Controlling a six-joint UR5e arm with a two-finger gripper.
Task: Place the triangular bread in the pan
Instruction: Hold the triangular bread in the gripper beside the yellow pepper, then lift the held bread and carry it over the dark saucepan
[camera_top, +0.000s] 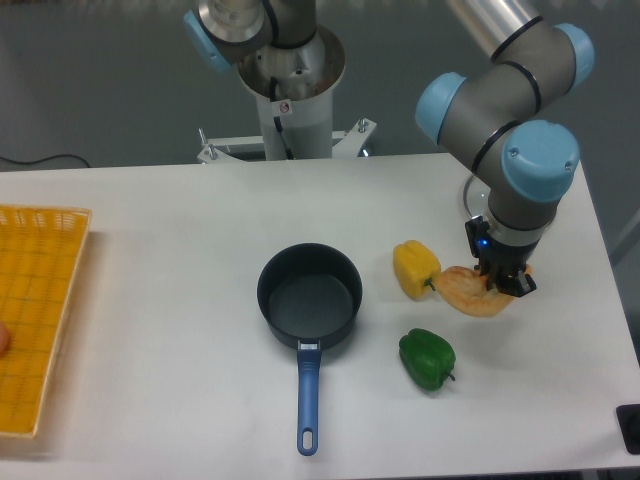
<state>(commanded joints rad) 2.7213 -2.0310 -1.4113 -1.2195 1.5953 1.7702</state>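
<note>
The pan (310, 298) sits mid-bench, empty, handle toward the camera. Right of it, past the yellow bell pepper (415, 268), the end effector (503, 285) grips the triangular bread (470, 295); carrying it leftward looks like the coming move.

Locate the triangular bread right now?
In the camera view the triangular bread is held right of centre above the table, just right of the yellow pepper, in the gripper, well right of the empty pan.
</note>
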